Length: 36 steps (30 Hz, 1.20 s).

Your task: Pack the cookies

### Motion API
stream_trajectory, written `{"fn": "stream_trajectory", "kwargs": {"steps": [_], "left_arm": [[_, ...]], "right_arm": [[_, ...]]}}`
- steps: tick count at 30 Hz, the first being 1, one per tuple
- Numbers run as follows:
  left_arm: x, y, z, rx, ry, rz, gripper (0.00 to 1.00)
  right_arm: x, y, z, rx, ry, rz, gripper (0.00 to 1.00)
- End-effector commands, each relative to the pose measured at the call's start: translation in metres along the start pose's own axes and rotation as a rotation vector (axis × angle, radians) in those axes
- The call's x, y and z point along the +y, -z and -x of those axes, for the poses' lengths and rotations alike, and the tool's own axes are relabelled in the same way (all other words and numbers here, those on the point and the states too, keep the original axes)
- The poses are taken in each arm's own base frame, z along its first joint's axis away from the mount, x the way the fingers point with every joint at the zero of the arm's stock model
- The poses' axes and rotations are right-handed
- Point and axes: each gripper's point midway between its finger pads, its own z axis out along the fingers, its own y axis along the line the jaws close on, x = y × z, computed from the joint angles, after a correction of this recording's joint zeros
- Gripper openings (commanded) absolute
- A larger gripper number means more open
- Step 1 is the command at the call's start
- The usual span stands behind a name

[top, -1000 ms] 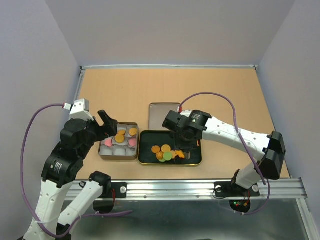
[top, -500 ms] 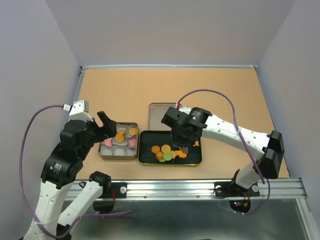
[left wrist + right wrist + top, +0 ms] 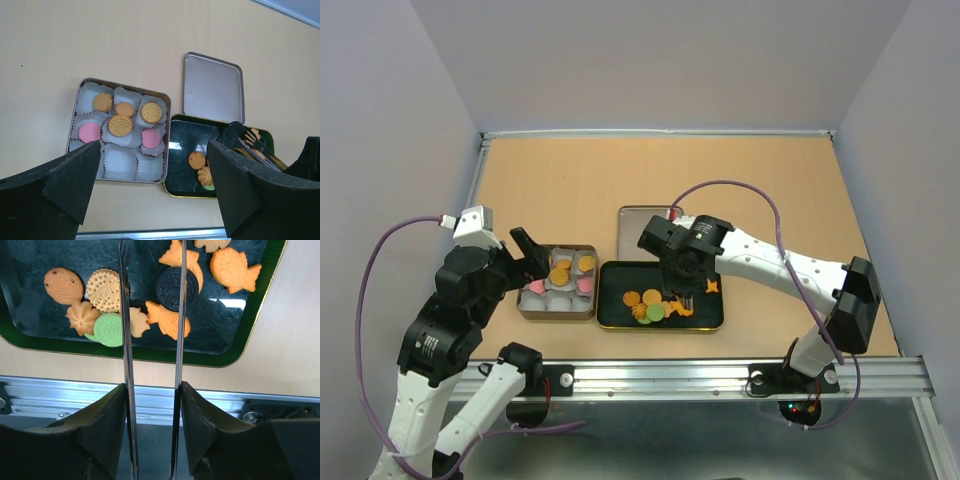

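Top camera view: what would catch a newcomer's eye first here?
The cookies lying loose in the dark green-rimmed tray near the front edge, with the right gripper poised open over them on long thin fingers. Left of the tray, a square tin of white paper cups holds a few orange and pink cookies, and a metal lid lies flat behind the tray.

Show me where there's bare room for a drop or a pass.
Free: the three empty paper cups nearest the rail, the bare lid, the tray's end beside the cups, and the table's far half. Crowded: the tray's middle, where cookies overlap under the right pincer.
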Motion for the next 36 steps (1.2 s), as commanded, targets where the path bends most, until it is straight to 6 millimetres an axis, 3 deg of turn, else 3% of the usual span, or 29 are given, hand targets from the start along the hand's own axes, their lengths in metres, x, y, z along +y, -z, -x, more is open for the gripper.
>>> {"fn": "stream_trajectory", "kwargs": {"steps": [1, 13, 20, 21, 24, 25, 27, 28, 30, 36], "left_arm": [[-0.003, 0.005, 0.014, -0.048, 0.005, -0.007, 0.99], [-0.002, 0.007, 0.02, -0.061, -0.012, 0.002, 0.99], [-0.001, 0.011, 0.032, -0.085, -0.028, 0.021, 0.99], [0.001, 0.011, 0.032, -0.085, -0.032, 0.03, 0.99], [0.004, 0.013, 0.037, -0.099, -0.04, 0.049, 0.99], [0.004, 0.014, 0.039, -0.105, -0.046, 0.05, 0.99], [0.006, 0.015, 0.042, -0.115, -0.051, 0.061, 0.99], [0.005, 0.016, 0.044, -0.121, -0.053, 0.061, 0.99], [0.007, 0.017, 0.047, -0.128, -0.054, 0.072, 0.99], [0.007, 0.017, 0.052, -0.144, -0.05, 0.081, 0.99]], "right_arm": [[0.01, 0.004, 0.015, -0.05, -0.002, 0.027, 0.5], [0.019, 0.008, 0.021, -0.054, -0.007, 0.051, 0.35], [0.04, 0.041, 0.04, -0.083, 0.026, 0.153, 0.24], [0.047, 0.054, 0.047, -0.096, 0.034, 0.182, 0.23], [0.071, 0.066, 0.047, -0.097, 0.106, 0.246, 0.21], [0.084, 0.082, 0.048, -0.108, 0.124, 0.3, 0.21], [0.104, 0.086, 0.044, -0.097, 0.161, 0.346, 0.2], [0.119, 0.098, 0.04, -0.102, 0.183, 0.399, 0.2], [0.148, 0.104, 0.026, -0.066, 0.235, 0.496, 0.2], [0.208, 0.116, -0.007, 0.011, 0.333, 0.677, 0.19]]}}
